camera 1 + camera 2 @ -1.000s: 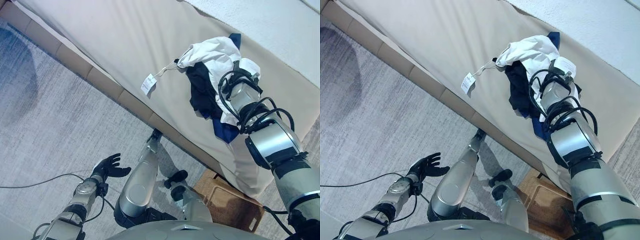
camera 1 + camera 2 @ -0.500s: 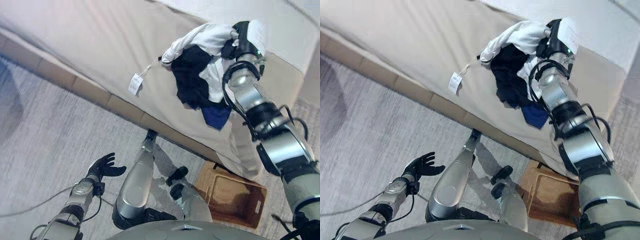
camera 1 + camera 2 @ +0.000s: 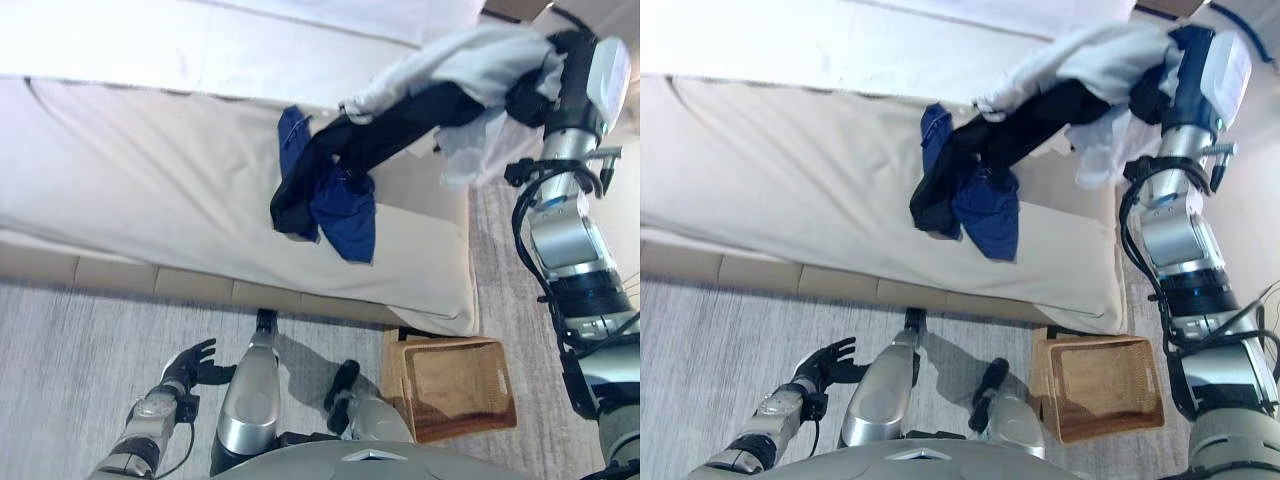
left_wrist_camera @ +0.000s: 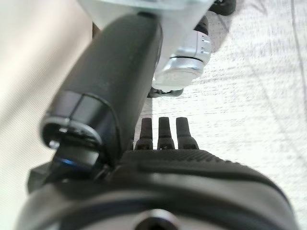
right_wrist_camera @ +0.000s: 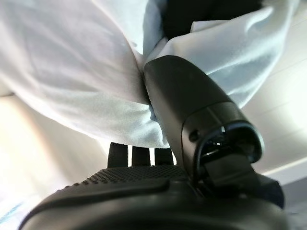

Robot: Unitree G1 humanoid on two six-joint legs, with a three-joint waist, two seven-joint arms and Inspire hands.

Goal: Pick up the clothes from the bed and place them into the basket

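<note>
My right hand (image 3: 556, 95) is raised high at the upper right, shut on a bundle of clothes. The bundle is a white garment (image 3: 470, 55), a black one (image 3: 400, 120) and a blue one (image 3: 345, 205), and it trails down and left over the beige bed (image 3: 150, 180). In the right wrist view my thumb (image 5: 192, 120) presses into the white cloth (image 5: 72, 72). A brown wicker basket (image 3: 400, 385) stands on the floor at the bed's corner, below my right arm. My left hand (image 3: 190, 362) is open low over the carpet, with its fingers (image 4: 165, 132) straight.
A white sheet (image 3: 300, 20) covers the far part of the bed. The bed's padded base (image 3: 120, 275) runs along the grey carpet (image 3: 80, 340). The basket's opening (image 3: 1100, 380) faces up.
My right hand has lifted part of the clothes off the bed, up and to the right. They now stretch down from it to the bed. The camera has also turned. The left hand stays low.
</note>
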